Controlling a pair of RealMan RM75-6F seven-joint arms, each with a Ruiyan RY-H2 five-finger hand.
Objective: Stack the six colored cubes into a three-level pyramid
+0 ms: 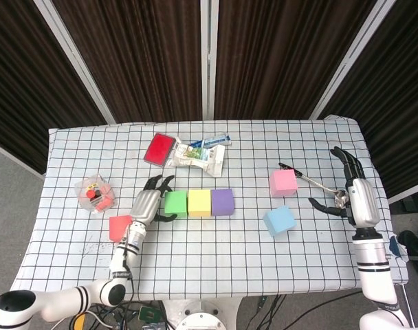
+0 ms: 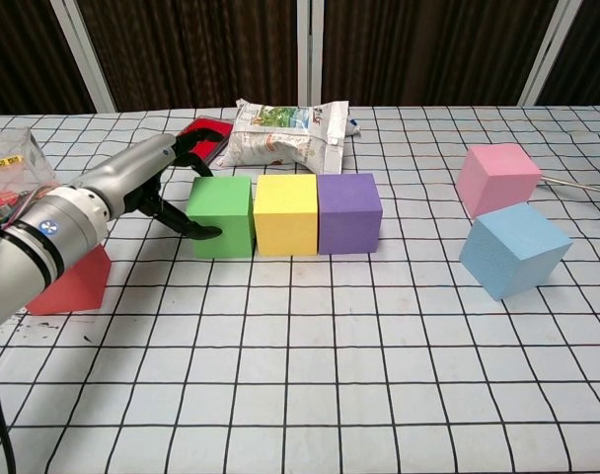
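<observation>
Three cubes sit in a row near the table's centre: green cube (image 1: 175,203) (image 2: 221,215), yellow cube (image 1: 199,202) (image 2: 285,213) and purple cube (image 1: 222,201) (image 2: 348,212), with a small gap between green and yellow, all on the checked tablecloth (image 1: 216,254). None is stacked.

At 3 o'clock from the row, well apart, stands the pink cube (image 1: 282,183) (image 2: 496,179); the blue cube (image 1: 280,220) (image 2: 513,250) lies just beside it at its 6 o'clock, turned at an angle. The red cube (image 1: 119,227) (image 2: 71,281) sits at about 8 o'clock from the green cube, partly hidden by the left arm in the chest view.

The left hand (image 1: 148,203) (image 2: 147,183) is at the green cube's 9 o'clock side, fingers apart, one fingertip touching its front edge; it holds the cube between thumb and fingers. The right hand (image 1: 352,192) is at the table's 3 o'clock edge, fingers spread, holding nothing.

At 12 o'clock from the row lie a snack packet (image 1: 199,155) (image 2: 285,133) and a red tin (image 1: 159,148). A clear box (image 1: 94,193) stands at 9 o'clock. A metal spoon (image 1: 312,180) lies beside the pink cube.
</observation>
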